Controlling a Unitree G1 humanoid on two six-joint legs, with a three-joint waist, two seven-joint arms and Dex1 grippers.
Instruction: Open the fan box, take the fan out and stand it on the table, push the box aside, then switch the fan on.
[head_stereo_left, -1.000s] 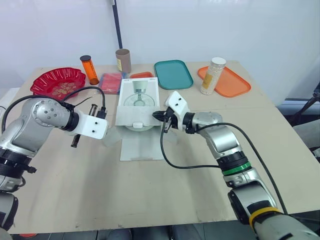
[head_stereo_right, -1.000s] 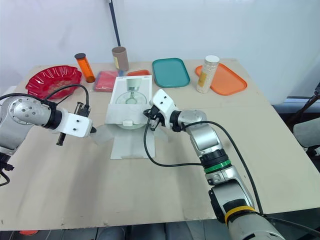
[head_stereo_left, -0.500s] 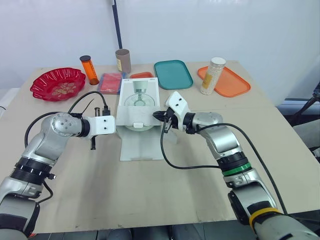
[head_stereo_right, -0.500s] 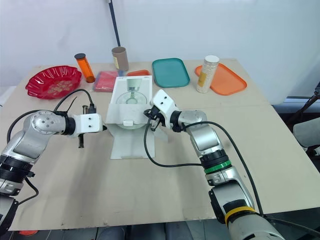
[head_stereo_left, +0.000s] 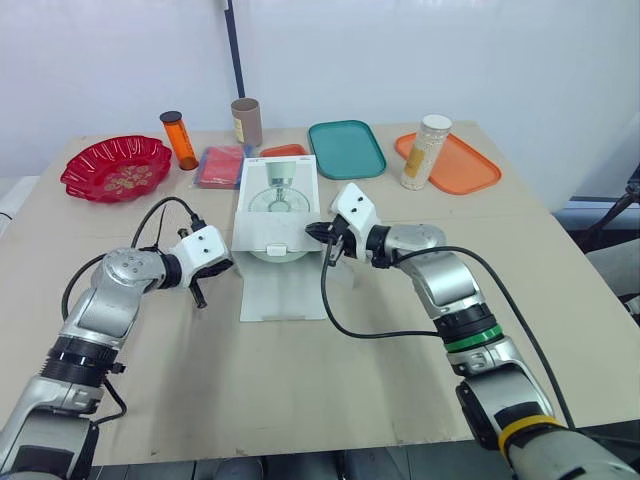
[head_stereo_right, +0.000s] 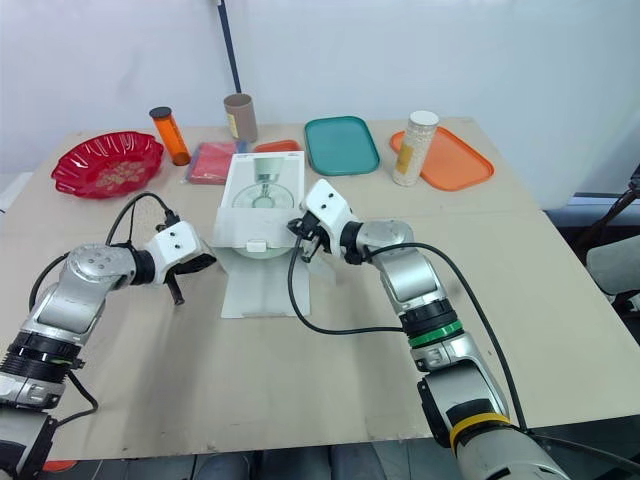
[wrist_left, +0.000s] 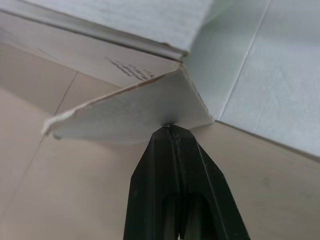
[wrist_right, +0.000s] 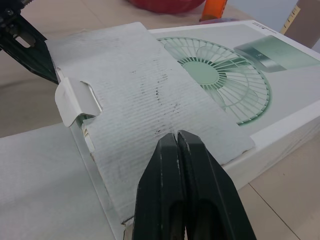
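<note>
A pale beige table (head_stereo_left: 300, 400) with faint seam lines stands before a plain white wall (head_stereo_left: 480, 50); a black pole (head_stereo_left: 233, 50) rises behind its far edge. The white fan box (head_stereo_left: 277, 200) lies flat at the middle of the table, its upper face printed with a green fan. One long flap (head_stereo_left: 283, 295) is folded out flat on the table toward the robot, and a tabbed flap (wrist_right: 150, 100) lies over the near end of the box. The left pincer (wrist_left: 170, 128), its fingers pressed together, touches with its tip a small side flap (wrist_left: 135, 112) at the box's left near corner. The right pincer (wrist_right: 176, 136), also pressed together, rests over the tabbed flap at the box's right edge. Along the far side of the table stand a red bowl (head_stereo_left: 116, 167), an orange bottle (head_stereo_left: 179, 140), a brown cardboard tube (head_stereo_left: 246, 121), a pink packet (head_stereo_left: 221, 166), a teal tray (head_stereo_left: 346, 148), and an orange tray (head_stereo_left: 462, 166) with a white-capped jar (head_stereo_left: 427, 152) beside it.
</note>
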